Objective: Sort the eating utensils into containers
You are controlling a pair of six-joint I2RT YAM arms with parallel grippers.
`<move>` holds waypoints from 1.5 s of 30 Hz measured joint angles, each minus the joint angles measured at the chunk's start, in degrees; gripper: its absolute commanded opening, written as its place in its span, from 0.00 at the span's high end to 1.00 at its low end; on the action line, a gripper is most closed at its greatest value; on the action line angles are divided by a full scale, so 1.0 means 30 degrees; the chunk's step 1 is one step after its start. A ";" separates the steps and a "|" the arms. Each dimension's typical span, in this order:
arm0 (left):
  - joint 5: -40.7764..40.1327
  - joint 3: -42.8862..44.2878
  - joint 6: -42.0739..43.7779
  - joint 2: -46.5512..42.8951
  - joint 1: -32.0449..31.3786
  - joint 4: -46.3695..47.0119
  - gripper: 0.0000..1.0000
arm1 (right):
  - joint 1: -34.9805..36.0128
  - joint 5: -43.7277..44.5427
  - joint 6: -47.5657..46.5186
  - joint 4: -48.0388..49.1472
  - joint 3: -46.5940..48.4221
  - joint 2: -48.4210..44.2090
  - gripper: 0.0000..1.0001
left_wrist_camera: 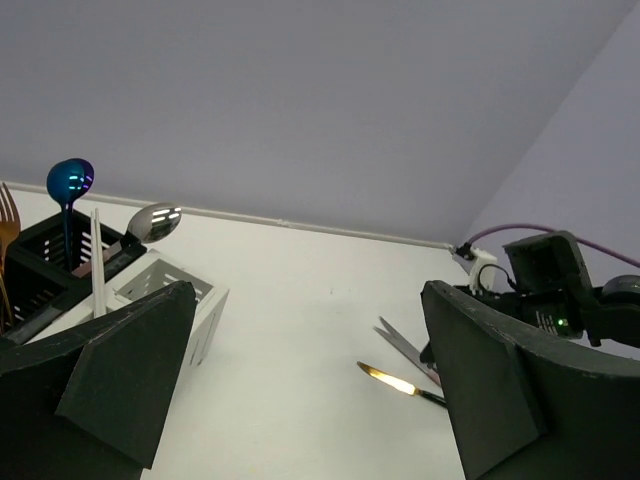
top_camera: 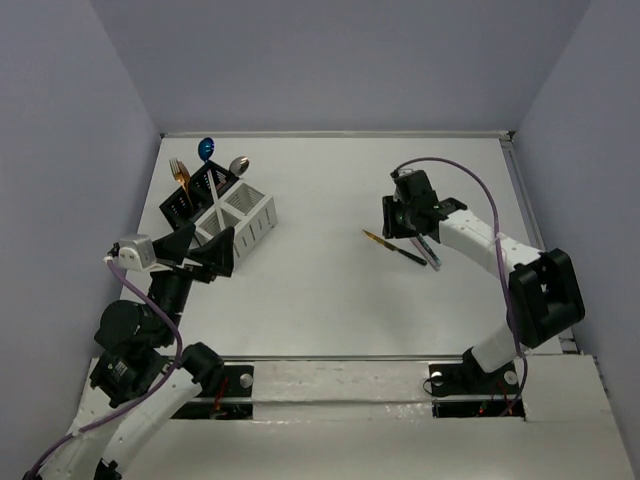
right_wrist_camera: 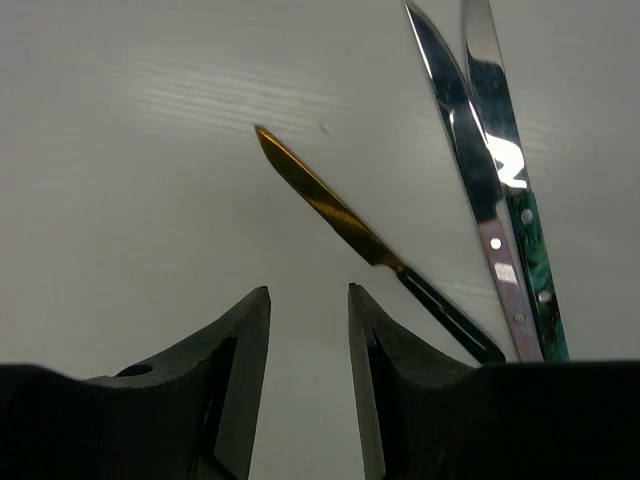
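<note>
**Three knives loose on the worktop, both end effectors empty**

At the lower left of the overhead view, the left end effector (top_camera: 206,243) is released, its jaws spread wide with nothing between them. It sits just in front of the two containers. The black caddy (top_camera: 196,188) and the white caddy (top_camera: 250,214) stand touching each other in the upper left of the worktop (top_camera: 330,300). A gold fork (top_camera: 179,170), a blue spoon (top_camera: 207,149) and a silver spoon (top_camera: 240,164) stick up out of the black caddy. A white chopstick (left_wrist_camera: 96,262) stands upright where the two boxes meet; I cannot tell which one holds it.

Well to the right, three knives lie flat in the open. The gold-bladed knife (right_wrist_camera: 330,215) has a dark handle and lies apart from the others, slanting. Just right of it, two silver-bladed knives (right_wrist_camera: 470,170) lie side by side and overlap, one of them green-handled.

The right end effector (right_wrist_camera: 308,330) hovers over this group, near the gold-bladed knife. It is released too: the jaws are only slightly apart and grip nothing.
</note>
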 measured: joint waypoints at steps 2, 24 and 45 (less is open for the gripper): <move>0.0000 0.0000 0.0000 0.0000 -0.0044 0.0007 0.01 | -0.0328 0.0583 0.0000 -0.1945 -0.0248 0.0073 0.56; -0.0036 0.0000 0.0007 -0.0342 -0.0255 0.0007 0.01 | -0.1727 0.0597 -0.5166 -0.6273 0.3650 0.5858 0.52; -0.0051 0.0000 0.0007 -0.0342 -0.0255 0.0007 0.01 | -0.1668 -0.0867 -0.5442 -0.6426 0.3767 0.7045 1.00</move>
